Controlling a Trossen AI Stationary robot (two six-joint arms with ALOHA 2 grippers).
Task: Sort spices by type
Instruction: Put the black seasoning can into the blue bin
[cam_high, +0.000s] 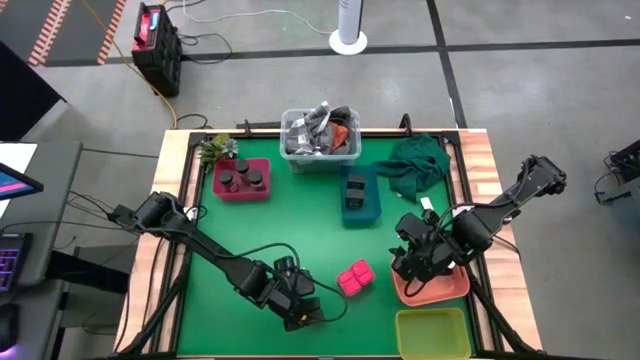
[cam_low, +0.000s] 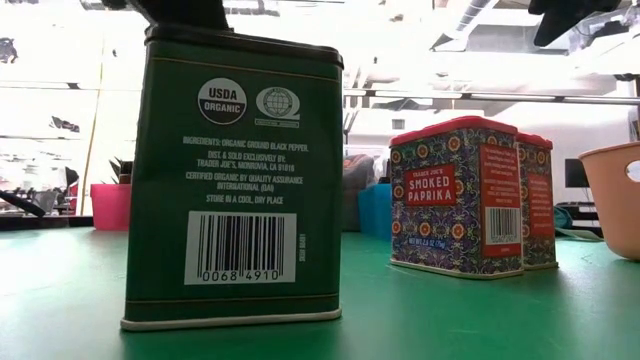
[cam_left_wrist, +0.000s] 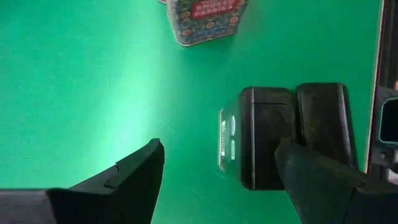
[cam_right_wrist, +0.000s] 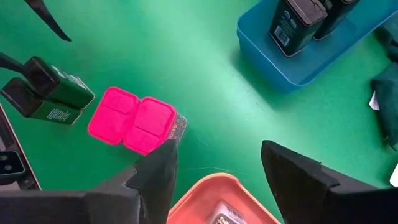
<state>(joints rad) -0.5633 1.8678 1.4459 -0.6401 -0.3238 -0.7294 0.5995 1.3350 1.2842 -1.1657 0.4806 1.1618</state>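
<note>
Two dark green rectangular pepper tins (cam_left_wrist: 267, 137) stand side by side on the green mat near its near edge, and one fills the low view (cam_low: 235, 180). My left gripper (cam_left_wrist: 221, 149) hangs open above them, pointing down. One finger (cam_left_wrist: 298, 171) stands over a tin's top and the other over bare mat. Two pink-lidded paprika tins (cam_high: 354, 278) stand together just to the right (cam_right_wrist: 134, 121). My right gripper (cam_right_wrist: 217, 155) is open and empty above the salmon tray (cam_high: 445, 288). Dark round jars sit in the magenta tray (cam_high: 240, 180). More dark tins stand in the blue tray (cam_right_wrist: 298, 25). My left gripper comes from above with one finger (cam_left_wrist: 298, 171) over the lid of a dark green tin (cam_left_wrist: 267, 124). I cannot tell whether it touches the lid. The tin stands upright on the mat.
A clear bin of clutter (cam_high: 320, 135) and a crumpled green cloth (cam_high: 415, 165) lie at the far edge. A yellow-green tray (cam_high: 432, 333) sits at the near right corner. A small plant (cam_high: 215, 150) stands by the magenta tray. The mat's middle (cam_high: 290, 225) is open.
</note>
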